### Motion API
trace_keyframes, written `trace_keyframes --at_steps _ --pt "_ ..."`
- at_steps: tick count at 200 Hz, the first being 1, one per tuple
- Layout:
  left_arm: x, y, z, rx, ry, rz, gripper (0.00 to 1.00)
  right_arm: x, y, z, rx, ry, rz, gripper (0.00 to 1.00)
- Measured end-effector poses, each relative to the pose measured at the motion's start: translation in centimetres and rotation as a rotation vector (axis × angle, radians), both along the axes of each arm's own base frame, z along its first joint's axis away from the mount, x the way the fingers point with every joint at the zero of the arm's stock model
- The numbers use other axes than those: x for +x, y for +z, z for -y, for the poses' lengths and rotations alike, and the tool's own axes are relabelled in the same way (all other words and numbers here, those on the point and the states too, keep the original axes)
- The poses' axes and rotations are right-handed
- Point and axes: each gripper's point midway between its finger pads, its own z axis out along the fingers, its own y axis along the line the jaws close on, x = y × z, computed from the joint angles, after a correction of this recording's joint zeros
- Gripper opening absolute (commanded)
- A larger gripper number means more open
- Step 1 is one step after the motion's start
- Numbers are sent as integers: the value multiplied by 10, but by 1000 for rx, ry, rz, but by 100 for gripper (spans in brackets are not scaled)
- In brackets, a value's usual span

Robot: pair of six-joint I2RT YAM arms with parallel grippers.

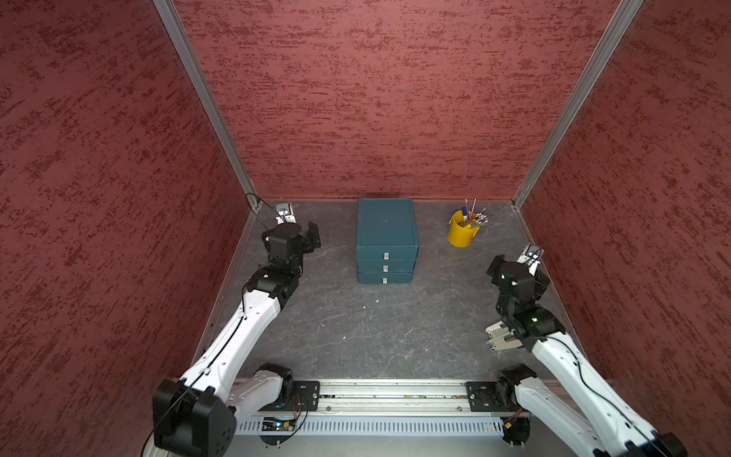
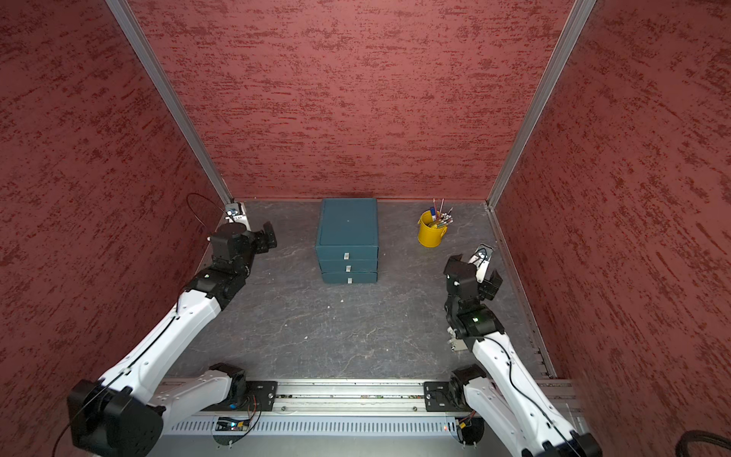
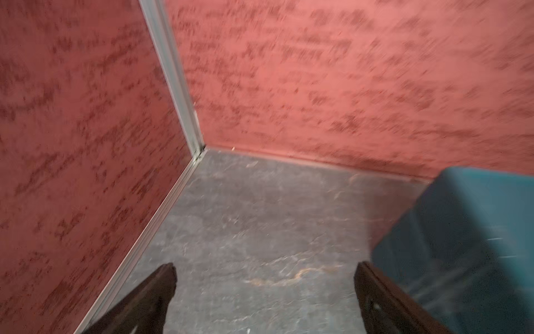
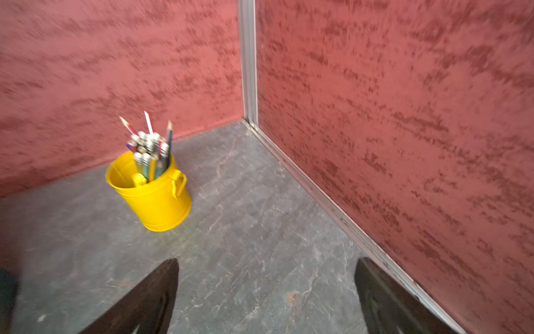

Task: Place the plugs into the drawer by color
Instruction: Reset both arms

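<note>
The dark teal drawer [image 1: 387,229] [image 2: 347,229] stands at the back centre of the grey floor, its three stacked fronts all pushed in, each with a white pull tab [image 1: 386,256]. No plugs show in any view. My left gripper [image 1: 304,237] [image 2: 259,237] hangs open to the left of the drawer, near the back left corner. In the left wrist view the left gripper [image 3: 265,271] holds nothing, with the drawer [image 3: 462,231] just beyond one finger. My right gripper [image 1: 518,273] [image 2: 472,273] [image 4: 265,269] stands open and empty by the right wall.
A yellow bucket [image 1: 459,233] [image 2: 430,233] [image 4: 153,199] full of pens and pencils sits at the back right, between the drawer and my right gripper. A pale metal bracket [image 1: 502,340] lies beside my right arm. Red walls close in three sides.
</note>
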Motion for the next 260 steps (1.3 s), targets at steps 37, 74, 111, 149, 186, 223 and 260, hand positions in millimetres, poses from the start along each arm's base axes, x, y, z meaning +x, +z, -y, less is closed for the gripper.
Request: trace_keyframes --at_steps 37,74,111,149,186,223,260 --pt "-12 -101 -74 -2 199 -123 100 7 -95 21 -47 -64 -191 98" --pt "-29 -146 -93 -56 249 -96 100 31 -114 16 -55 4 -191 98" --pt "-10 -148 -79 -111 160 -3 100 63 -98 23 22 90 35 99" --pt "12 -156 -47 -100 -12 47 100 81 -130 -11 65 358 36 98" --pt "18 -164 -33 -97 -94 48 100 93 -118 -32 67 485 78 98" --pt "20 -152 -32 -96 -108 99 100 98 -109 -39 60 531 106 98" --pt "21 -147 -17 -47 -129 113 100 98 -109 -42 59 548 106 98"
